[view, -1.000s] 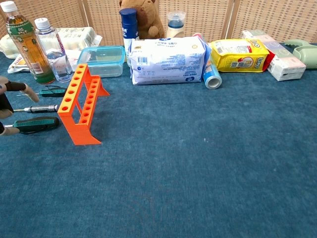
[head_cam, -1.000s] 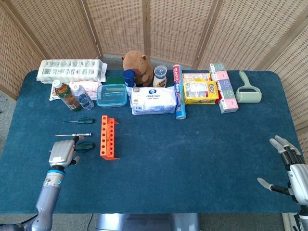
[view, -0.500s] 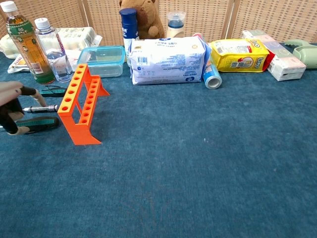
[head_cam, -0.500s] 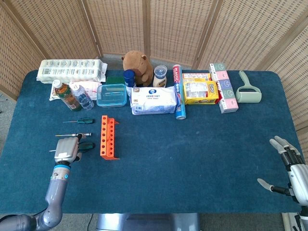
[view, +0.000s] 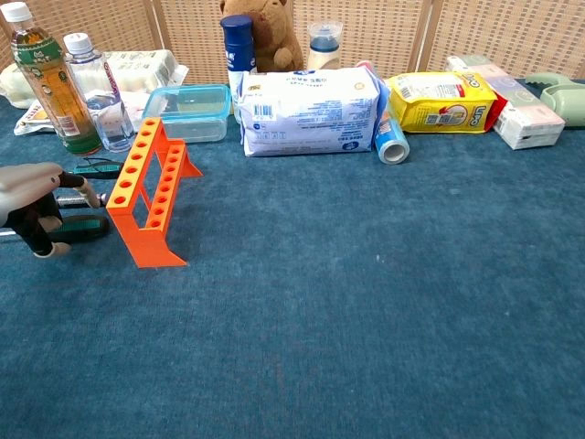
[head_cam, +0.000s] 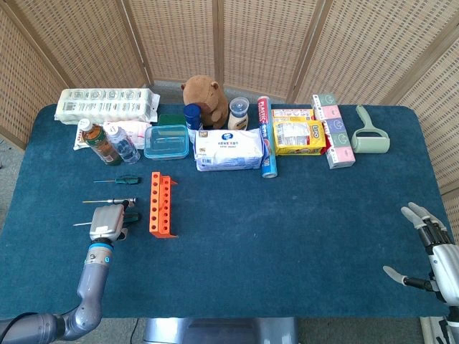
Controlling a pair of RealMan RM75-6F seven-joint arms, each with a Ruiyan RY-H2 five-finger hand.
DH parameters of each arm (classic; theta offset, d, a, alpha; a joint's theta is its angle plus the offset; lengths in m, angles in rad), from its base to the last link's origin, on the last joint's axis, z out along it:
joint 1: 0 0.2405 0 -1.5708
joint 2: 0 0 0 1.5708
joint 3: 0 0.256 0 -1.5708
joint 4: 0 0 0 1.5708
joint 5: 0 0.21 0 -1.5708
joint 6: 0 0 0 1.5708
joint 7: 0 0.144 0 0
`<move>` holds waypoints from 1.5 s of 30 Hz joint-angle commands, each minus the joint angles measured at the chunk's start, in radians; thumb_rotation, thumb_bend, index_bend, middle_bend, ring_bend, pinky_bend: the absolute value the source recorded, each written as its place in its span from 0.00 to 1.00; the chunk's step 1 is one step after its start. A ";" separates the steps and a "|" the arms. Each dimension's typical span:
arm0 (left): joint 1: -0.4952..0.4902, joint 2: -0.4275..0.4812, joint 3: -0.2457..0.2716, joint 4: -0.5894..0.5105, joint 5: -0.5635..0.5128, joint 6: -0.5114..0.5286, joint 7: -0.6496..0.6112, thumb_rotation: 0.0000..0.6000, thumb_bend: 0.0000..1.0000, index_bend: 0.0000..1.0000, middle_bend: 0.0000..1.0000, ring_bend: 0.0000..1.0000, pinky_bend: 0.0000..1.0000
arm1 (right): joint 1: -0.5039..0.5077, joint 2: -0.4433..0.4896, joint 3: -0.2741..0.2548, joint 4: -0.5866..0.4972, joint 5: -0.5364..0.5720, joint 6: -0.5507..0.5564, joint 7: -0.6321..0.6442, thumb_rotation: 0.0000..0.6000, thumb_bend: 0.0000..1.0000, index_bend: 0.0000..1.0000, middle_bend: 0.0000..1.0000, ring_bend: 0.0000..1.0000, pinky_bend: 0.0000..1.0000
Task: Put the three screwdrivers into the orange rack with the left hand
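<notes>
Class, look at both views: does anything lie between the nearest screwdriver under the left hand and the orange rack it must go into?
Nothing visible does. The left hand is over the nearest screwdriver, which lies directly beside the orange rack, with only bare blue table between them.

The rack (head_cam: 162, 205) stands left of the table's (head_cam: 287, 236) middle. Left of it lie three screwdrivers in a column: one (head_cam: 119, 180) farthest back, one (head_cam: 107, 201) in the middle, and the nearest (view: 80, 229) under the left hand (head_cam: 107, 223). Behind the rack sits a box (head_cam: 166, 141), bottles (head_cam: 107, 142) to its left. The right hand (head_cam: 430, 251) is at the table's right edge.
</notes>
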State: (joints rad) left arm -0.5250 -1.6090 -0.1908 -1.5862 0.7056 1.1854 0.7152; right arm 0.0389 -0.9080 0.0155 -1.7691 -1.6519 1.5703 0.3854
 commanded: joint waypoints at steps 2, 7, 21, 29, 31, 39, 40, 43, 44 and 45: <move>-0.009 -0.009 0.004 0.008 -0.012 0.001 0.006 1.00 0.33 0.33 0.97 1.00 1.00 | 0.000 0.001 0.000 0.000 0.000 0.001 0.002 1.00 0.02 0.07 0.03 0.00 0.00; -0.015 -0.017 0.006 0.011 -0.023 0.002 0.004 1.00 0.32 0.41 0.97 1.00 1.00 | -0.001 0.003 -0.001 0.001 -0.004 0.005 0.014 1.00 0.02 0.07 0.03 0.00 0.00; -0.011 0.016 -0.001 -0.046 -0.002 0.038 -0.036 1.00 0.41 0.59 0.97 1.00 1.00 | 0.000 0.009 -0.003 0.007 -0.004 0.007 0.040 1.00 0.02 0.07 0.03 0.00 0.00; 0.039 0.168 -0.004 -0.228 0.118 0.067 -0.163 1.00 0.41 0.58 0.97 1.00 1.00 | 0.003 0.006 -0.007 0.001 -0.009 -0.001 0.027 1.00 0.02 0.07 0.03 0.00 0.00; 0.054 0.210 -0.002 -0.269 0.150 0.074 -0.194 1.00 0.41 0.58 0.97 1.00 1.00 | 0.004 0.006 -0.008 -0.001 -0.010 -0.003 0.023 1.00 0.02 0.07 0.03 0.00 0.00; 0.125 0.385 0.022 -0.410 0.312 0.077 -0.371 1.00 0.41 0.58 0.97 1.00 1.00 | 0.006 0.000 -0.011 -0.010 -0.010 -0.010 -0.009 1.00 0.02 0.07 0.03 0.00 0.00; 0.134 0.402 0.027 -0.420 0.333 0.080 -0.389 1.00 0.42 0.59 0.97 1.00 1.00 | 0.006 -0.001 -0.011 -0.011 -0.010 -0.011 -0.013 1.00 0.02 0.07 0.03 0.00 0.00; 0.164 0.454 0.039 -0.452 0.406 0.089 -0.473 1.00 0.42 0.59 0.97 1.00 1.00 | 0.008 -0.004 -0.011 -0.015 -0.009 -0.015 -0.025 1.00 0.02 0.07 0.03 0.00 0.00; 0.175 0.472 0.043 -0.460 0.438 0.092 -0.512 1.00 0.42 0.59 0.97 1.00 1.00 | 0.008 -0.005 -0.011 -0.017 -0.009 -0.016 -0.030 1.00 0.02 0.07 0.03 0.00 0.00; 0.184 0.486 0.047 -0.465 0.463 0.094 -0.546 1.00 0.42 0.58 0.97 1.00 1.00 | 0.008 -0.006 -0.012 -0.018 -0.010 -0.016 -0.034 1.00 0.02 0.07 0.03 0.00 0.00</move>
State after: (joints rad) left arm -0.3731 -1.1651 -0.1590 -2.0223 1.1120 1.2701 0.2429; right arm 0.0466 -0.9126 0.0041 -1.7856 -1.6614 1.5548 0.3536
